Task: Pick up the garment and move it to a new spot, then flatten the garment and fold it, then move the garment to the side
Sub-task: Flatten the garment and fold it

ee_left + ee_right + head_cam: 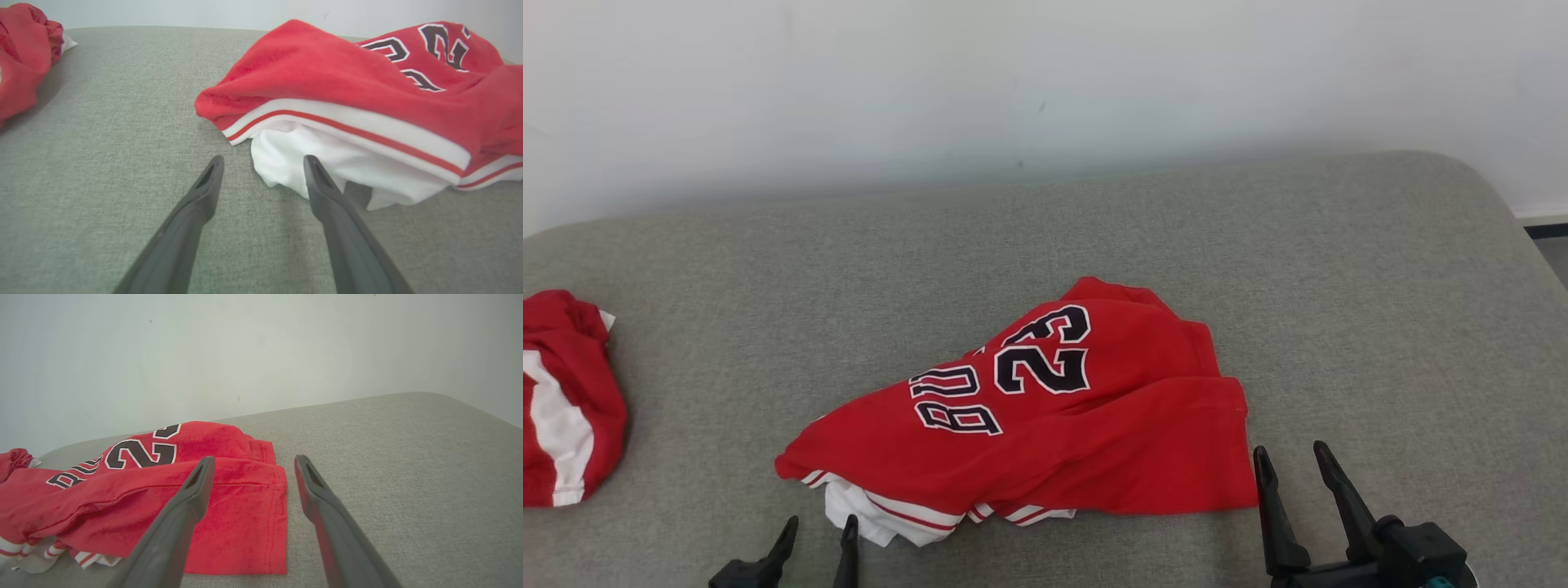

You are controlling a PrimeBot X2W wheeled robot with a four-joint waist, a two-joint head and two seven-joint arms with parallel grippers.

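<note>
Pale wall (1045,82) behind a grey fabric-covered bed (1380,286) whose far right corner is rounded. The task's garment, a red jersey (1054,408) with the dark, white-outlined number 23 and lettering, lies loosely crumpled near the middle of the bed's front edge. Its right part is a flat red panel with a stitched hem. At its front left, white fabric (327,163) and red-and-white striped trim (347,122) spill from under the red layer. A second red garment with a white stripe (564,408) lies bunched towards the bed's left edge, well apart from the jersey. The right hand (1290,447) stands at the front edge just beside the jersey's right hem, its two dark fingers spread and holding nothing; in the right wrist view (254,458) the hem shows between them. The left hand (822,518) sits at the front edge just before the white fabric, likewise released and empty. In the left wrist view (263,159) one fingertip overlaps the white fold; contact cannot be told.
</note>
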